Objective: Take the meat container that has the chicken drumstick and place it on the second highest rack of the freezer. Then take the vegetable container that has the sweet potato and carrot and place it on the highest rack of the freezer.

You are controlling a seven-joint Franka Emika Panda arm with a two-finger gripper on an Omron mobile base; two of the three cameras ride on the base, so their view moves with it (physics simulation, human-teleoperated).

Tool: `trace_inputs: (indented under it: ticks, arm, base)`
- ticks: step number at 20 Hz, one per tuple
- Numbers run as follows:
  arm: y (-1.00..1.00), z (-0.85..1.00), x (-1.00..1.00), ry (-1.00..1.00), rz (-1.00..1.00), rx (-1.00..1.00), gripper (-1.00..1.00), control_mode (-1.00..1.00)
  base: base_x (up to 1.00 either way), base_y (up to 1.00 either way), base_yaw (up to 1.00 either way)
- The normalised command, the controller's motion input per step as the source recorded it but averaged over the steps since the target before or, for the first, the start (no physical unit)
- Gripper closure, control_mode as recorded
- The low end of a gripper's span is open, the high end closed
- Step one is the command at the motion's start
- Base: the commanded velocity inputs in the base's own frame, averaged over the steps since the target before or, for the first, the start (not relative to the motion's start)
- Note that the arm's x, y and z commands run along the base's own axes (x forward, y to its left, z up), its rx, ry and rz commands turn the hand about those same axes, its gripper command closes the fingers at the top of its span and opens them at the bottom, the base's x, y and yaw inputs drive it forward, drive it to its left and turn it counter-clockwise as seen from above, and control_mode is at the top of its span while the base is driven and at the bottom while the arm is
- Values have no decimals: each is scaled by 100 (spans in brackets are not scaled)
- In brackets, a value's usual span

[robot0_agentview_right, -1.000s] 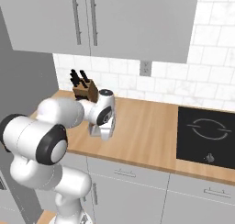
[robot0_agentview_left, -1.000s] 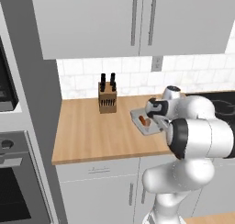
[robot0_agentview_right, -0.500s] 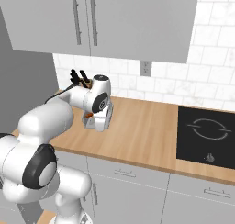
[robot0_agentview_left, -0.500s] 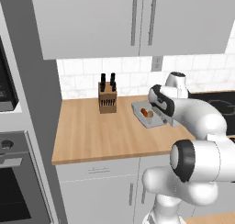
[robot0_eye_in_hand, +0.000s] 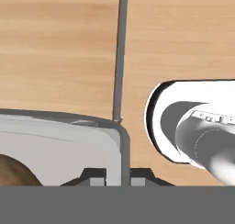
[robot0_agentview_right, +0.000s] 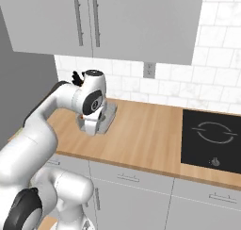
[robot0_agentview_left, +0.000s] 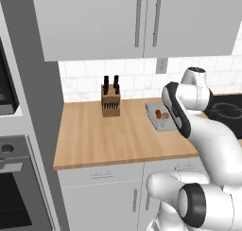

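The end effector (robot0_eye_in_hand: pixel 114 177) was clenched on the wall of the grey vegetable container (robot0_agentview_left: pixel 159 119), which was held in the air above the wooden counter (robot0_agentview_left: pixel 99 140) near the knife block (robot0_agentview_left: pixel 110 102), holding the carrot (robot0_agentview_left: pixel 158 114).

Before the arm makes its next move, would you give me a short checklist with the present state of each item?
1. Grip: the hand is shut on the rim of the vegetable container, one fingertip on each side of its wall: ok.
2. Right container: a red-orange carrot and a duller sweet potato lie in it: ok.
3. Contents inside the walls, not on the rim: ok.
4. Container clear of the counter or resting on it: clear of it.
5. Knife block stands apart from the container: ok.
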Motion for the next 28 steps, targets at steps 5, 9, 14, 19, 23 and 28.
trace_inputs:
  ticks: [5, 9, 14, 19, 23, 28]
  arm:
    - [51, 28, -50, 0, -8, 0, 100, -100]
    - [45, 34, -40, 0, 0, 0, 100, -100]
    - [0, 49, -28, 0, 0, 0, 100, -100]
    - [-5, 42, -19, 0, 0, 0, 100, -100]
    - [-21, 6, -44, 0, 0, 0, 100, -100]
    - [-21, 0, -48, 0, 2, 0, 100, -100]
  base:
    - [0, 0, 0]
    - [0, 0, 0]
    - [0, 0, 0]
    - [0, 0, 0]
    - [0, 0, 0]
    - [0, 0, 0]
